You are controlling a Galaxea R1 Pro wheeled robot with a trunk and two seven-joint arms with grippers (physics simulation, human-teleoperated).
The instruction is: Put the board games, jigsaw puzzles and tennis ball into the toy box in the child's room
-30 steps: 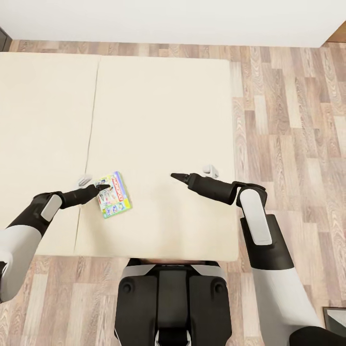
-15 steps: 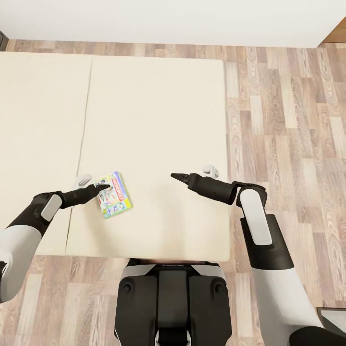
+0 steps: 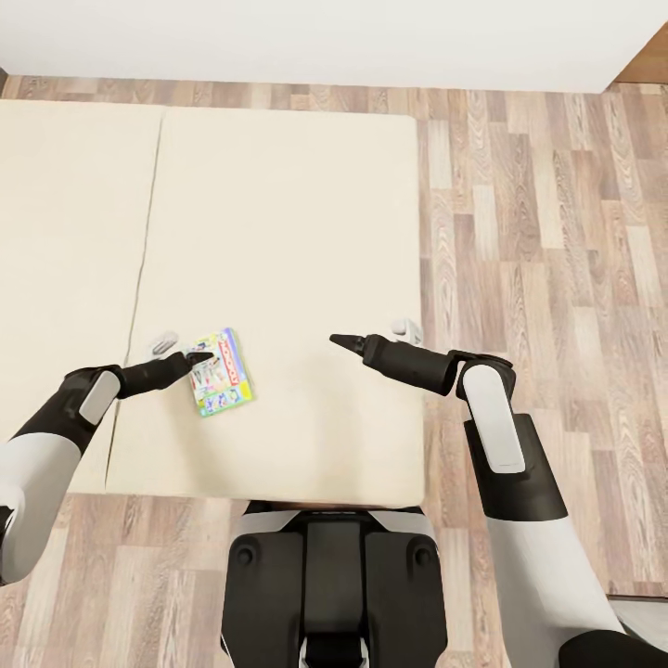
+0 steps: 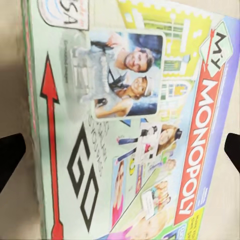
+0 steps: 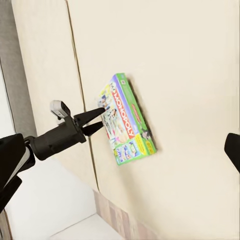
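Leaning over the near edge of the bed (image 3: 278, 232), the robot is reaching both arms out above the plain cream cover. One board game (image 3: 221, 373) is showing against that cover, near the front edge and just to the side of the seam that is running down the bedding. It is a green-edged box with a red MONOPOLY band along one long side, and it is slightly askew to the edge of the bed.

The left claw (image 3: 199, 360) is right at the box's end nearest the left arm, its dark fingertips (image 3: 202, 355) parted around it and pointing across the lid. From the left wrist camera the lid (image 4: 130, 125) is showing close up, with a black fingertip showing at each side of the picture, so the claw is standing wide around the box; whether the tips are touching the box I cannot tell.

The right claw (image 3: 341, 341) is hanging over bare cover, well apart from the game, its fingers standing wide open and carrying nothing. Wood-plank floor (image 3: 547, 232) is showing beside and beyond the bed.
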